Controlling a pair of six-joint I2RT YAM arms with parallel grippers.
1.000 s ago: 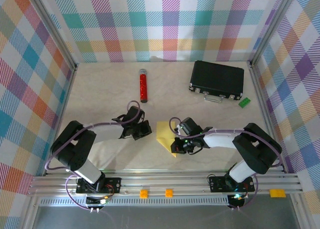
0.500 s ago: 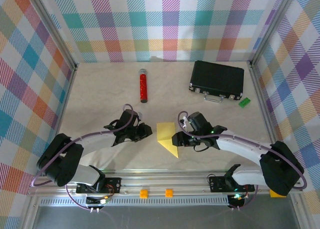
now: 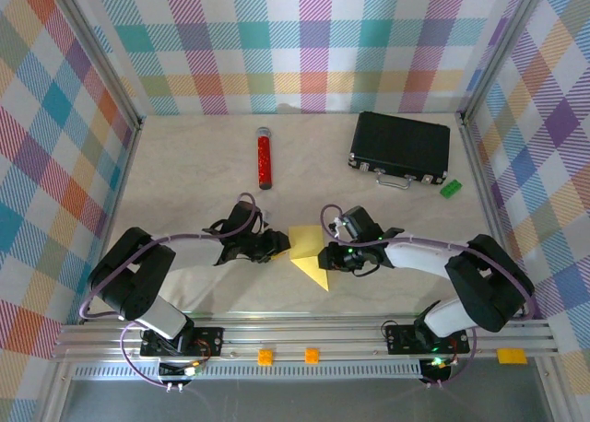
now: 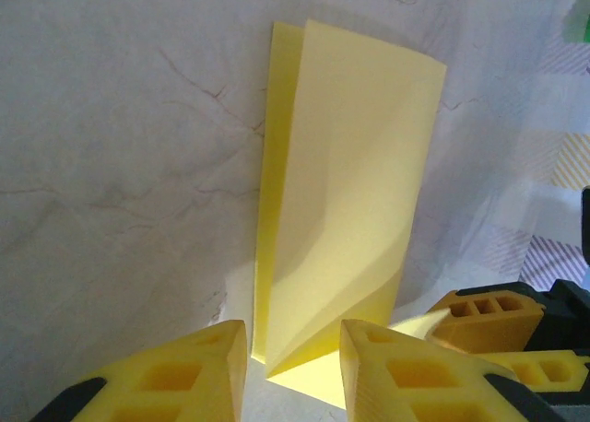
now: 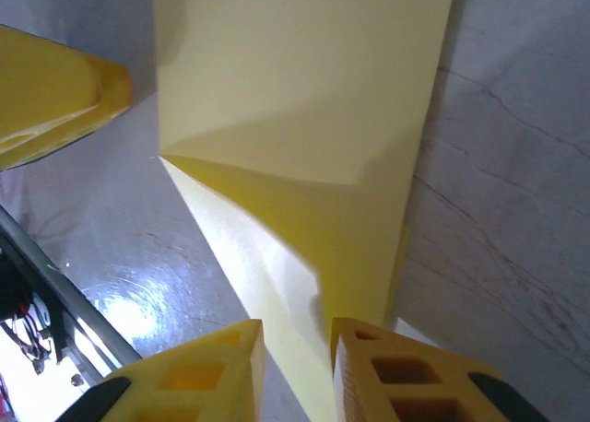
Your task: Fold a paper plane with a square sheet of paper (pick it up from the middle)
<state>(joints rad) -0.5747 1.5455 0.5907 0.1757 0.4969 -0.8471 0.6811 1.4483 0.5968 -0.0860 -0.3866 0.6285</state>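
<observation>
Top external: worktop [image 3: 184, 164] is pale and marbled, inside plaid walls. Black case [image 3: 399, 146] sits far right, handle toward the arms. Left arm [image 3: 184, 249] and right arm [image 3: 433, 254] both reach in low toward the middle and face each other across the paper.

Yellow sheet [image 3: 307, 254] lies on the worktop at near centre, right between the two wrists. It's folded: squarish upper part, with a pointed tail running toward the near edge. Creases show, and one flap is lifted off the surface.

Left wrist: left fingers [image 4: 166, 385] are apart with a clear gap. The near edge of the yellow sheet [image 4: 346, 182] sits in front of that gap. Two layers are visible along its left side, and the top layer is raised. Can't tell if either pad touches it. Both fingers of the other arm show at lower right.

Right wrist: right fingers [image 5: 406, 376] are apart with a narrower gap. A corner of the yellow sheet [image 5: 304, 81] runs down into that gap. Not visibly pinched, pad contact unclear. A diagonal crease crosses the sheet. The left arm's finger shows at upper left.

Red cylinder [image 3: 265, 159] lies far centre-left, well apart from the paper. Green block [image 3: 451, 188] is just beside the case's near right corner.
</observation>
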